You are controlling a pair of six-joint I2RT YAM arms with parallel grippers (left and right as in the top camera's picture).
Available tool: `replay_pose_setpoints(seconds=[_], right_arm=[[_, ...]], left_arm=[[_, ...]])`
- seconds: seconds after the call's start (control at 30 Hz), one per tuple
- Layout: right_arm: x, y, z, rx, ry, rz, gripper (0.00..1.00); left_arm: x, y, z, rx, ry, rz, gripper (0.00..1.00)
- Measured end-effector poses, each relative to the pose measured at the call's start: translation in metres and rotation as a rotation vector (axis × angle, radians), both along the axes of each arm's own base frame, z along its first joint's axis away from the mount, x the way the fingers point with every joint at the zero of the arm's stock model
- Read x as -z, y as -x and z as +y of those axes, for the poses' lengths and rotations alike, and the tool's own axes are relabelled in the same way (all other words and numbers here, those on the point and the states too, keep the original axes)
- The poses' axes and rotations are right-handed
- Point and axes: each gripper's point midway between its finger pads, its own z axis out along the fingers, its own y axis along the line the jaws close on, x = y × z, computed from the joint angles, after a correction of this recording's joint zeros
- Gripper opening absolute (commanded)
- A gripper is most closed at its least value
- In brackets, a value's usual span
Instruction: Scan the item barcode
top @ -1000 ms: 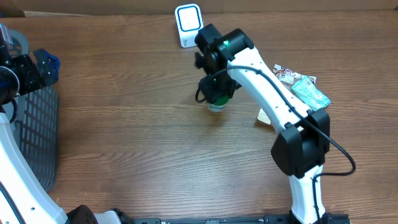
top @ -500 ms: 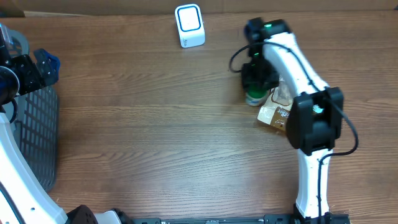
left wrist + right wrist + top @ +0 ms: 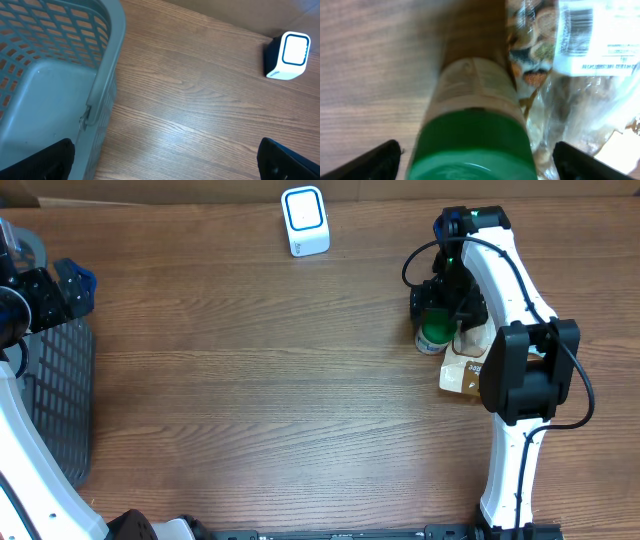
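Moved from the white, blue-ringed box scanner [image 3: 304,220] at twelve o'clock, the green-capped cream plastic bottle [image 3: 433,338] now stands at two o'clock beside clear snack packets [image 3: 565,95], the right gripper [image 3: 480,160] newly spread wide, gripping nothing; scanning looks done.

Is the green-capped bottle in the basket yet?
No, the green-capped bottle sits on the table beside the snack bag, far from the basket.

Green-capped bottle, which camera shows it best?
Right wrist: the green-capped bottle fills the frame, cap and body close up, though blurred. Overhead shows it small, partly under the right arm. Left wrist doesn't show it.
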Motion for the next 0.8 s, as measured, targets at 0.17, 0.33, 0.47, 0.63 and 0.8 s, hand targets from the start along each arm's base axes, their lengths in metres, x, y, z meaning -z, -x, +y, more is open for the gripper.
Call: replay_pose_setpoints(seconds=[0.17,0.33,0.47,0.63,0.8], right_arm=[[-0.012,0.009,-0.001,-0.019,-0.001,0.036,1.0],[-0.05,-0.002,0.004,-0.023,-0.03,-0.075,1.0],[-0.115,-0.003,0.015,-0.035,-0.082,-0.257,1.0],[-0.229,0.034,0.035,-0.08,-0.189,-0.551,1.0],[-0.31,0.087,0.044,-0.113,-0.321,-0.769,1.0]], left_arm=[[0.0,0.0,0.0,0.0,0.0,0.0,1.0],[0.0,0.0,0.0,0.0,0.0,0.0,0.99],[0.0,0.0,0.0,0.0,0.0,0.0,1.0],[0.0,0.0,0.0,0.0,0.0,0.0,1.0],[0.0,0.0,0.0,0.0,0.0,0.0,0.99]])
